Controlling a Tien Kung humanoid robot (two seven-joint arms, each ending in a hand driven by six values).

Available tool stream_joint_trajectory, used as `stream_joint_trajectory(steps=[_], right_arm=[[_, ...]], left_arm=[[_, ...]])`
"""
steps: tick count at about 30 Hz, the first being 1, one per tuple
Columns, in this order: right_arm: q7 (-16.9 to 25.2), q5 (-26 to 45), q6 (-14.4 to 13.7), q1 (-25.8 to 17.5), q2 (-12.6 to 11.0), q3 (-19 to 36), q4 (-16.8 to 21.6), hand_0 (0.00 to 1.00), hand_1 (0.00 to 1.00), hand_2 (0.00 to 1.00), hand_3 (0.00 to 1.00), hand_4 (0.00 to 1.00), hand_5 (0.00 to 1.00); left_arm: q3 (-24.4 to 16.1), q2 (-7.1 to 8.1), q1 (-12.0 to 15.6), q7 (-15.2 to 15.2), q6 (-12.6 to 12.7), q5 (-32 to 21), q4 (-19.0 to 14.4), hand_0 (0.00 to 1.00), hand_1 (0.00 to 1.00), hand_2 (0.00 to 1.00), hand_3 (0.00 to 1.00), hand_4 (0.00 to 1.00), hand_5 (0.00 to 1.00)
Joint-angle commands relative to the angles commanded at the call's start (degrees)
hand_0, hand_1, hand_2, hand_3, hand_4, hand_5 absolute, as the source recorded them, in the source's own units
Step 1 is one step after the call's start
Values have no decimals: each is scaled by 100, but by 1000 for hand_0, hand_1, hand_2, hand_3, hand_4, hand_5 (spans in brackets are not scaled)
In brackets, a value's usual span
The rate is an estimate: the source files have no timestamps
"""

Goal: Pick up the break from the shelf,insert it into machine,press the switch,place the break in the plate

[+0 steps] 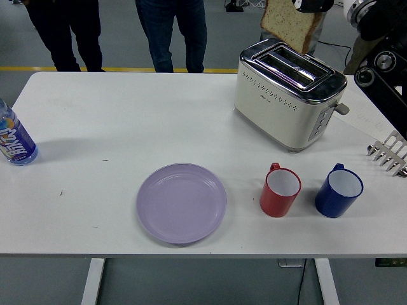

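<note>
Right robot hand (310, 5) is at the far right, at the top edge of the view, its dark fingers closed on the upper corner of the bread slice (289, 24). The slice hangs tilted in the air, clear of the toaster (286, 94) and above its far side; its lower edge is just over the slots without touching them (most of the hand is cropped by the frame). The black right arm (380, 47) comes in from the right edge, above the bench (114, 127). Both toaster slots look empty.

The purple plate (182, 202) lies empty toward the near edge, well apart from the toaster, to its left and nearer. A red mug (280, 190) and a blue mug (339, 190) stand side by side to the right of the plate, near the front of the toaster. A white rack (388, 152) shows at the right edge, partly cut off. A blue-labelled bottle (14, 140) stands at the far left edge.

At least three persons (117, 32) stand at the far side, only legs visible.
</note>
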Motion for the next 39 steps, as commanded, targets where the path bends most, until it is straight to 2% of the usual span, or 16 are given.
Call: stream_joint_trajectory(steps=[5, 13, 16, 21, 32, 39], right_arm=[[-193, 194, 155, -117, -139, 5, 486, 94, 170, 410, 484, 473, 58], [-433, 353, 378, -282, -125, -33, 1025, 90, 165, 409, 483, 471, 60], [-468, 377, 416, -309, -132, -42, 1113, 86, 163, 408, 482, 465, 56], [-598, 507, 564, -450, -213, -93, 1594, 85, 162, 409, 483, 450, 41], [-666, 626, 608, -681, -310, -354, 2244, 84, 159, 408, 483, 437, 29], [-698, 746, 604, -843, -211, -508, 2482, 85, 154, 407, 482, 434, 27]], left_arm=[[-5, -9, 26, 1, -9, 19, 0, 630, 497, 498, 537, 333, 799], [-33, -28, 59, 9, -20, 57, 0, 630, 496, 501, 537, 334, 801], [-27, -30, 57, 8, -21, 50, 0, 629, 497, 501, 538, 331, 798], [-15, -30, 35, -1, -18, 17, 0, 629, 497, 502, 537, 330, 797], [-17, -31, 16, -4, -21, 11, 0, 629, 498, 503, 537, 330, 797], [-31, -39, 14, -3, -23, 22, 0, 629, 498, 503, 538, 332, 800]])
